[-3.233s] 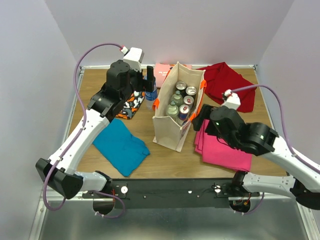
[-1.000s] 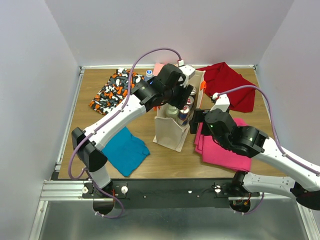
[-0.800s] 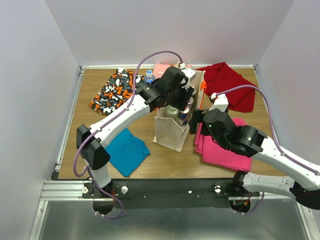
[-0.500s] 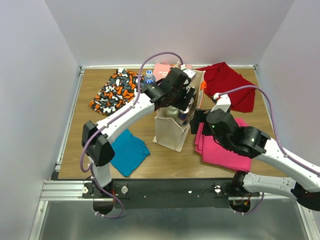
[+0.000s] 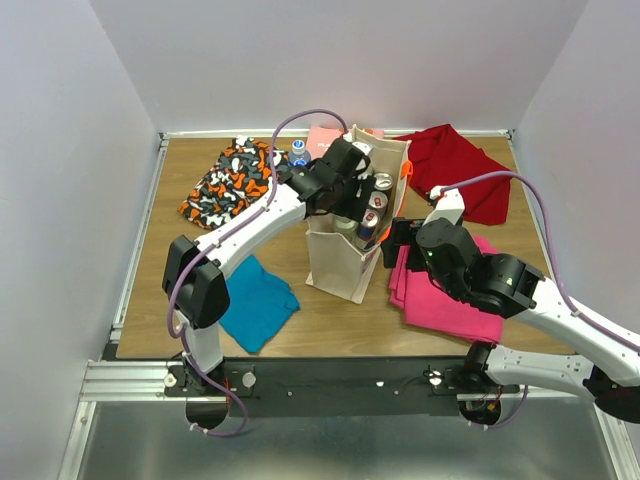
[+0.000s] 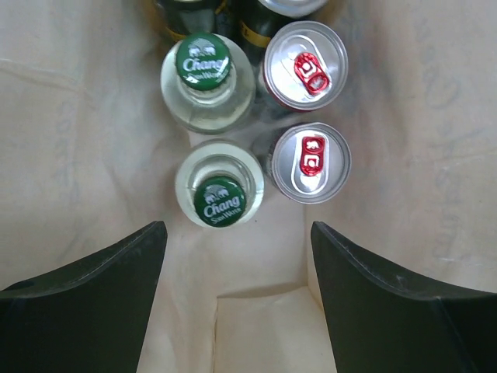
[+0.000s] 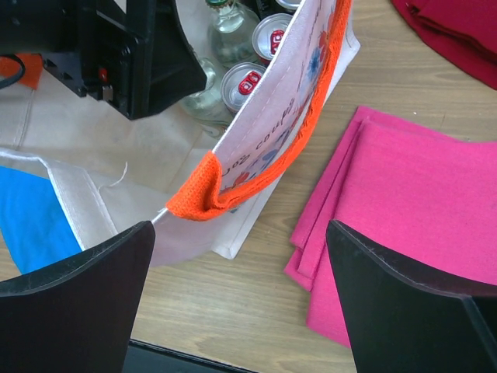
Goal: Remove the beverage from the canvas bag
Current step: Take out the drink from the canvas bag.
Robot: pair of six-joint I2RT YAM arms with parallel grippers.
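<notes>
Wooden worktop (image 5: 340, 325), arm bases at its near edge. Teal folded cloth (image 5: 255, 300), flat, near left. Bright pink folded cloth (image 5: 450, 300), flat, near right, just beside the bag. Right tool (image 7: 241, 231): fingers spread wide, gripping nothing, poised at the bag's right-hand wall, with the orange woven handle (image 7: 264, 167) lying between the two fingers in the wrist view. Upright boxy beige canvas bag (image 5: 338, 262), mid-worktop, mouth open upward, printed mark on the wall under that handle. Left tool (image 6: 237, 241): fingers parted, holding nothing, at the mouth of the bag and looking straight down on its contents. Contents, all upright inside the bag: clear glass bottle with green Chang cap (image 6: 220, 194), nearest the left tool and roughly in line with the gap between its fingers; silver can with red pull tab (image 6: 311, 162), close beside that bottle; second green-capped clear bottle (image 6: 206, 78), one row further in; second silver red-tabbed can (image 6: 305, 64), beside it; further dark containers behind, only partly in view. Black, orange and white patterned cloth (image 5: 225, 185), far left. Small blue-capped bottle (image 5: 298, 152), standing on the worktop outside the bag, between the patterned cloth and a pale pink cloth (image 5: 322, 140). Dark red crumpled cloth (image 5: 455, 170), far right.
</notes>
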